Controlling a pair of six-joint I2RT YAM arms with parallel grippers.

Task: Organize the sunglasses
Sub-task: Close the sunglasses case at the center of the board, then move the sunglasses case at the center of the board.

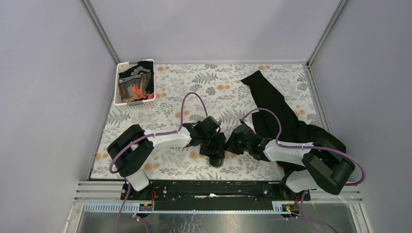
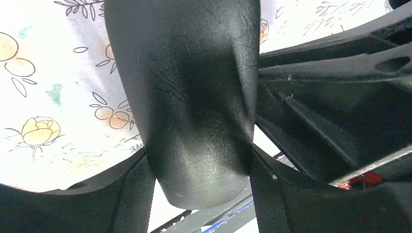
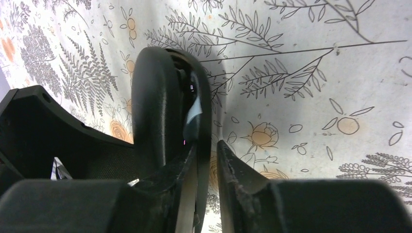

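the left gripper (image 2: 200,191) clamps the black glasses case (image 2: 184,97) by both sides; the right gripper (image 3: 208,158) stands narrowly parted around its lid edge, light-blue cloth (image 3: 193,115) peeking out.

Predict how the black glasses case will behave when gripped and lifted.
Probably stiff: the black case holds its domed shape between the left fingers. Its grained skin likely grips well. The lid, ajar in the right wrist view, might swing open.
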